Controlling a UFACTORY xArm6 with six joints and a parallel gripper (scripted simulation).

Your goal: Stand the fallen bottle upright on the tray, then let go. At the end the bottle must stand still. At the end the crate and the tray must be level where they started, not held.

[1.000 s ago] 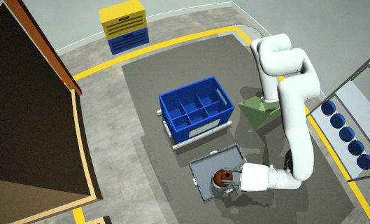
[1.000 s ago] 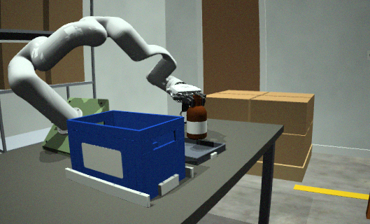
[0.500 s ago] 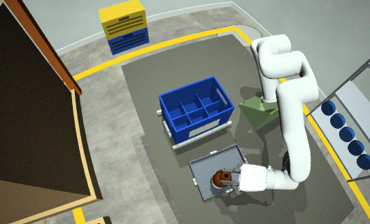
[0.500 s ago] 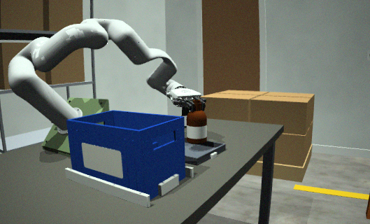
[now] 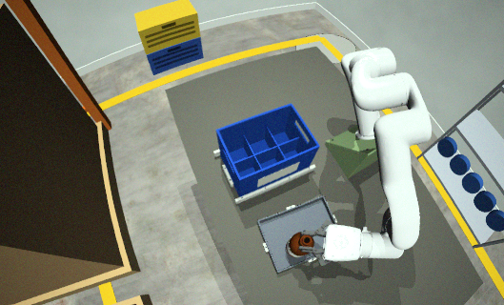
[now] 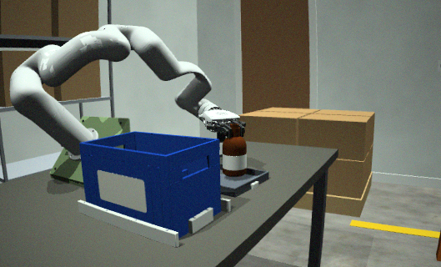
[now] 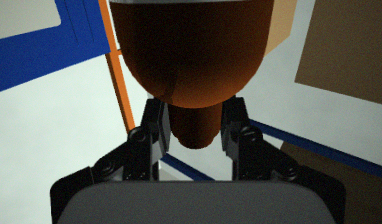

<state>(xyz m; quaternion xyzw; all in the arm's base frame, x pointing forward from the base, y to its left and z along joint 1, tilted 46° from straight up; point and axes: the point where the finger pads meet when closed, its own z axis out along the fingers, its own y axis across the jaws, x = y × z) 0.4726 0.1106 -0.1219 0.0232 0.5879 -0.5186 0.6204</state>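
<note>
A dark grey bench (image 6: 283, 164) carries the work. At eleven o'clock in the top view stands a yellow and blue cabinet (image 5: 170, 35). At three o'clock, a shelf rack (image 5: 467, 112) holds five blue discs (image 5: 472, 182). Stacked cardboard boxes (image 6: 329, 138) sit behind the bench.

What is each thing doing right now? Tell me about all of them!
Bottle: upright on the tray, neck gripped.
Gripper: shut on the bottle's neck.
Tray: flat on the table.
Crate: level, compartments empty.
</note>
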